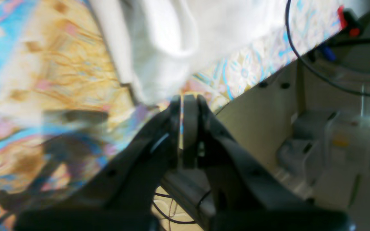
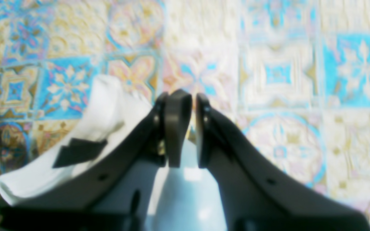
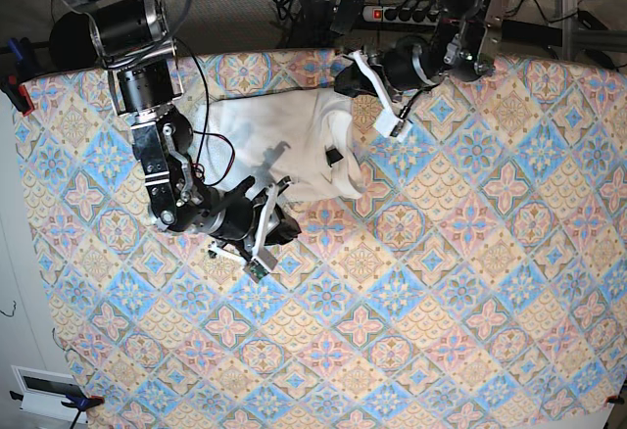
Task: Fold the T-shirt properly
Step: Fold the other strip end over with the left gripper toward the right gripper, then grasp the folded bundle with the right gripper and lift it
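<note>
The white T-shirt (image 3: 265, 135) lies folded at the back left of the table, plain side up. My right gripper (image 3: 277, 209) is at the shirt's near edge. In the right wrist view its jaws (image 2: 194, 96) stand almost together. White T-shirt cloth (image 2: 101, 106) with a dark tag (image 2: 79, 150) lies beyond its left finger and shows pale between the fingers below the pads. My left gripper (image 3: 343, 81) hovers at the shirt's far right corner. Its pads (image 1: 182, 98) are pressed shut with nothing between them, just below the folded T-shirt (image 1: 172, 32).
A tiled-pattern tablecloth (image 3: 441, 282) covers the table. The table's back edge (image 1: 262, 80) runs close to the left gripper, with cables and a red clamp (image 1: 348, 19) beyond it. A power strip (image 3: 402, 13) lies behind the table. A thin red wire (image 3: 201, 155) crosses the shirt's left side.
</note>
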Robot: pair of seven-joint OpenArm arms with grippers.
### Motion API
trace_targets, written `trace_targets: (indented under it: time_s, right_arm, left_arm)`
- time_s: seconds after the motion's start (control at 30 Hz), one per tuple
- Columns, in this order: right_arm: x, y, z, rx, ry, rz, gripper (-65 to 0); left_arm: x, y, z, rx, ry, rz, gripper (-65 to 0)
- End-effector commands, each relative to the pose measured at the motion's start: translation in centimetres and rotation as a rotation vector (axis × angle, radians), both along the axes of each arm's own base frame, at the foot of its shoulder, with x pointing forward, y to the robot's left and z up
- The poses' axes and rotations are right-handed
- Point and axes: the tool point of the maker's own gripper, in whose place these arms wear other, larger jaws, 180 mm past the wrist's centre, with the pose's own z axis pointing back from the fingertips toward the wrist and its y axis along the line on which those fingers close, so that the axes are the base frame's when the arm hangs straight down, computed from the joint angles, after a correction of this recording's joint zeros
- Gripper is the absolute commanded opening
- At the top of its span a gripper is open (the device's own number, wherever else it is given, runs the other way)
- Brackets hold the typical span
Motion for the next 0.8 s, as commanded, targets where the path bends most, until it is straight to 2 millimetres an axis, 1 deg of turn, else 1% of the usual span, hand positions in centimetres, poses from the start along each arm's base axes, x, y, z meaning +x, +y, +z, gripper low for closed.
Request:
trace_targets:
  time_s: [0.0,0.07,0.17,0.27,0.33,0.4,0.5,0.6,0.67,0.77]
  right_arm:
    - [2.2,-0.6,2.7,0.032,-0.077,-0.025,-57.8]
    - [2.4,-1.8,2.6,0.008,-0.080,-0.034,-57.9]
    - [2.5,-3.2,1.7,-0.072,-0.088,-0.033,-58.0]
    - [2.9,-5.1,-0.2,-0.199,-0.076,-0.035,-58.0]
    - [2.6,-6.6,-2.2,-0.283,-0.041,-0.035,-58.0]
    - [2.0,-7.7,-4.0,-0.343,-0.004,-0.031,-58.0]
    - [1.5,-8.2,-5.4,-0.364,0.014,-0.027,-58.0]
    - [0.7,-8.9,-7.0,-0.372,0.062,-0.032,-58.0]
    - [0.1,-9.3,-7.8,-0.381,0.090,-0.032,-58.0]
    - [-0.3,-9.5,-8.2,-0.385,0.105,-0.033,-58.0]
  left_arm:
    - [1.0,-1.1,1.1,-0.023,-0.049,-0.018,-65.0]
    - [1.2,-2.1,1.1,-0.013,-0.064,-0.038,-65.0]
    - [1.5,-2.8,0.8,-0.003,-0.068,-0.034,-65.0]
    - [2.1,-3.4,0.4,0.002,-0.064,-0.030,-65.0]
    - [2.0,-3.9,-0.2,0.002,-0.045,-0.026,-65.0]
    - [1.8,-3.7,-0.8,0.019,-0.035,-0.027,-65.0]
    - [2.6,-3.4,-1.3,0.044,-0.044,-0.027,-65.0]
    - [2.8,-2.7,-2.8,0.056,-0.027,-0.001,-65.0]
    - [3.1,-2.1,-3.5,0.067,-0.028,0.014,-65.0]
    - [3.3,-0.7,-4.6,0.096,-0.027,0.027,-65.0]
